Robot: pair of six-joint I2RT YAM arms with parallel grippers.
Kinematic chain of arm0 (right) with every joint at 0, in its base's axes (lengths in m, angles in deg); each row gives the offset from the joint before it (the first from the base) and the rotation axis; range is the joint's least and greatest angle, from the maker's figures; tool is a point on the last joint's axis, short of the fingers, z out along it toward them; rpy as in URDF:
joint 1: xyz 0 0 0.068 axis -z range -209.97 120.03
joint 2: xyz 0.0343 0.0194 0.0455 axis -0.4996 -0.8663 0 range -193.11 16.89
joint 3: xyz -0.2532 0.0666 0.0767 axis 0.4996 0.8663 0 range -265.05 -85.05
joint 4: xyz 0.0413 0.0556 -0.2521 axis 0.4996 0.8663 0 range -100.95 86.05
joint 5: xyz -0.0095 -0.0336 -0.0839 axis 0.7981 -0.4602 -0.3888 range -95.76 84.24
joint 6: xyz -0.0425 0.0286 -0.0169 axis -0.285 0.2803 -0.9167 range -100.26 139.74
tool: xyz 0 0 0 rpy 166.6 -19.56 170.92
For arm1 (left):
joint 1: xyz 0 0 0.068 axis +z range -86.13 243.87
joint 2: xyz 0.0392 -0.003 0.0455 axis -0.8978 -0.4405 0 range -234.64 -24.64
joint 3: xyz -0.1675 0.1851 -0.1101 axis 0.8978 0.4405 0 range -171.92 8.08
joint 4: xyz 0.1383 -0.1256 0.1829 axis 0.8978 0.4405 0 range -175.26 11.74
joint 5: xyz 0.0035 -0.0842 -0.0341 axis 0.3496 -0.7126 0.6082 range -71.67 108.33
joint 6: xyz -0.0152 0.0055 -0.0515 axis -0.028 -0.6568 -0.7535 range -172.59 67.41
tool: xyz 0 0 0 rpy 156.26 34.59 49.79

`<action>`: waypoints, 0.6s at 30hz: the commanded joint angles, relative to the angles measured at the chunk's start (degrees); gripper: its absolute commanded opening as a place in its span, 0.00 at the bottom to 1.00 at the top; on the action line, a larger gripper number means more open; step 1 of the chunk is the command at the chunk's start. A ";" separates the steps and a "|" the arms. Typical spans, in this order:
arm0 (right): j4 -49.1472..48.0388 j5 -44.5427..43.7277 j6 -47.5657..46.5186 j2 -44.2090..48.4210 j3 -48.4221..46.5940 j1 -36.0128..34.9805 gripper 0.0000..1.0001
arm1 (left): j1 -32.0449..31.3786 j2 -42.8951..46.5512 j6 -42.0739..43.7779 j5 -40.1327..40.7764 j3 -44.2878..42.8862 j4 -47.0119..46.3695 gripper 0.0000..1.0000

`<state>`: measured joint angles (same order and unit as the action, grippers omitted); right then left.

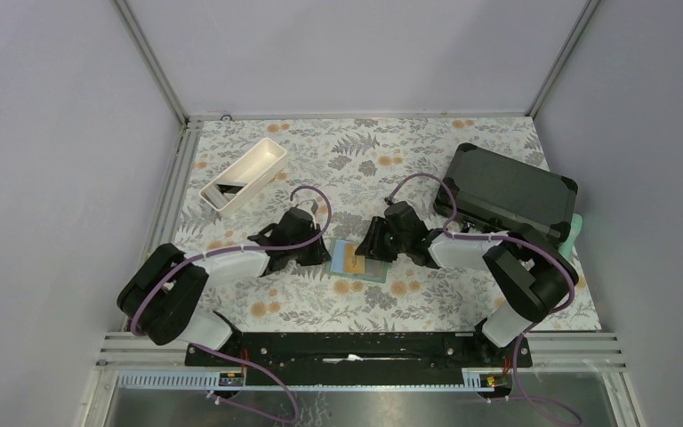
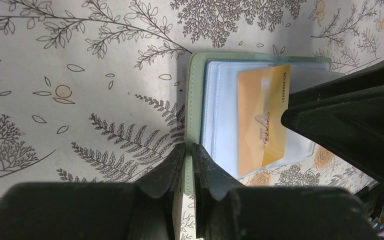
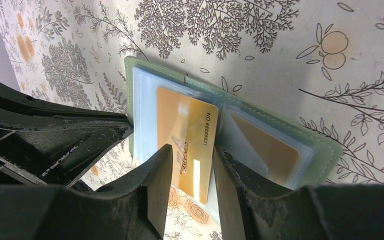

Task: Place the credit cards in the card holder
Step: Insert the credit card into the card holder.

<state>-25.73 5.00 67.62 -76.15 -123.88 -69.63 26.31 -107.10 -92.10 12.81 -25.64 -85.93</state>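
Left wrist view: left jaws clenched on left edge of flat sage-green card holder (image 2: 195, 100); right jaws around gold plastic card (image 2: 260, 120), grip unclear.

green card holder (image 2: 195, 100) lying open and flat on the flowery table (image 1: 427, 160)
a gold card (image 2: 260, 120) sticks part way out of a pale blue pocket; another card (image 3: 275, 150) sits tucked inside.
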 commanded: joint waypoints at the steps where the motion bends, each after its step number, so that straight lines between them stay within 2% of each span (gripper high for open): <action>1: 5.77 -2.72 0.28 -1.73 -0.18 -1.36 0.44 | -0.14 2.85 -0.72 -1.42 0.94 -2.92 0.13; 8: 7.53 -4.14 -0.07 -0.31 -1.06 -2.04 0.45 | -0.14 4.16 -3.46 -3.73 3.30 -6.01 0.13; 13: 12.77 -8.29 -2.28 2.19 -2.34 -2.01 0.47 | -0.14 5.70 -3.15 -2.61 3.59 -4.62 0.14; 18: 17.71 -10.43 -4.19 5.57 -3.13 -2.06 0.49 | -0.14 7.90 -2.55 -1.55 3.37 -2.53 0.21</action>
<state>-17.47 -0.62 66.33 -73.39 -125.76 -71.29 26.31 -102.49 -94.70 10.97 -22.16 -87.81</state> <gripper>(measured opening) 0.480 0.179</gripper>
